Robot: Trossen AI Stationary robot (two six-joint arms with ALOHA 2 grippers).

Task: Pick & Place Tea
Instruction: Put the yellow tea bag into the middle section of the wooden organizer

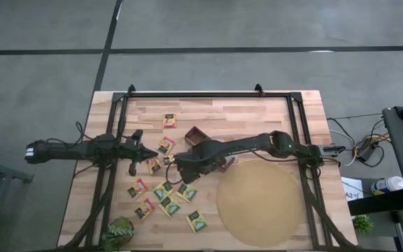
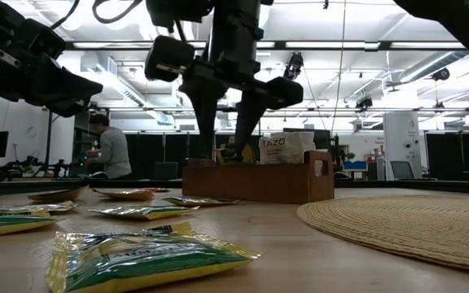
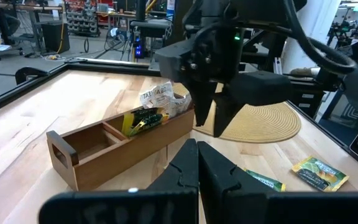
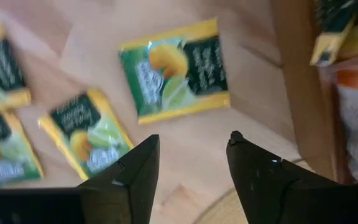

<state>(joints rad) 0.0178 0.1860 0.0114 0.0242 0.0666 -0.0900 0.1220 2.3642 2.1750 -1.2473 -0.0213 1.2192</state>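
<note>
The right gripper [image 4: 191, 155] hangs with its 2 fingers part open and nothing between them, above bare table beside the wooden box [image 1: 205, 143], over a green-yellow tea sachet [image 4: 176, 70]. More sachets [image 1: 165, 199] lie scattered near the round mat [image 1: 261, 203]; several stand in the box, partly hidden by its wall. The left gripper [image 1: 137, 150] waits shut and empty, near the box.

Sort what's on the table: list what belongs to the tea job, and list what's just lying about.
Job:
tea sachets loose on the wood
wooden box, some sachets already inside
right gripper, fingers open above the sachets
left gripper, shut, waiting

Lying about:
round mat
small plant at the table's edge
</note>
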